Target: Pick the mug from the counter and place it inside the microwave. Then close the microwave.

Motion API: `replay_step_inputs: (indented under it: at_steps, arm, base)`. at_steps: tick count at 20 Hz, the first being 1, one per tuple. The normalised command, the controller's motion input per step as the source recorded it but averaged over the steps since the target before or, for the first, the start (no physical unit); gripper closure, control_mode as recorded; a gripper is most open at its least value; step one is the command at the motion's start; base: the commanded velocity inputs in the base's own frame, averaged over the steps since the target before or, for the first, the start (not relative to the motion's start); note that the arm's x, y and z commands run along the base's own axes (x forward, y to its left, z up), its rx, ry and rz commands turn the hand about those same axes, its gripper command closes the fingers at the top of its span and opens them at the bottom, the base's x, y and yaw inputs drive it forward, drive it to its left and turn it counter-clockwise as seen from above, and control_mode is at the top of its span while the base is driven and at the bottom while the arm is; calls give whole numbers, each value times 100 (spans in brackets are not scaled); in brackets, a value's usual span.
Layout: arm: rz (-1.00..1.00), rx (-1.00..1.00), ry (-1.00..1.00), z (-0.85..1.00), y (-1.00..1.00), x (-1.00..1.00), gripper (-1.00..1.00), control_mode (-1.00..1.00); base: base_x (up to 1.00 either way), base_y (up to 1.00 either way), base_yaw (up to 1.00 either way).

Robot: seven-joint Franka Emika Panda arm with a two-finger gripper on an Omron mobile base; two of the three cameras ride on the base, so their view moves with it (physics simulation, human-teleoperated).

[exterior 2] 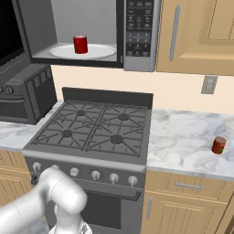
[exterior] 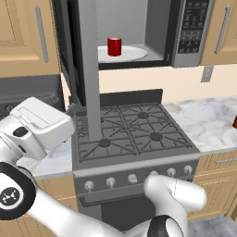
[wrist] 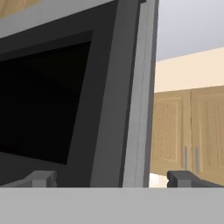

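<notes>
Open microwave door hides the microwave partly.

Even flat rendered light, sharp, no glare

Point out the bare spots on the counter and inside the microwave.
The counter is bare marble from the stove to the small can. Left of the stove, the countertop oven crowds it. Inside the microwave, the mug stands on the plate, whose right half is free.
</notes>
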Motion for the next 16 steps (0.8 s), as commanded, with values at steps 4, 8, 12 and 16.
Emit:
replay_step_inputs:
  at_steps: [4, 8, 12, 16]
  arm:
    - [0, 0, 0, 0, 0, 17, -100, -100]
    - [-3, 0, 0, 0, 0, 19, -100, -100]
    - [-2, 0, 0, 0, 0, 4, -100, -100]
    - [0, 0, 1, 4, -19, 0, -100, -100]
  base:
    - [0, 0, 0]
    - [0, 0, 0]
    - [0, 0, 0]
    - [0, 0, 0]
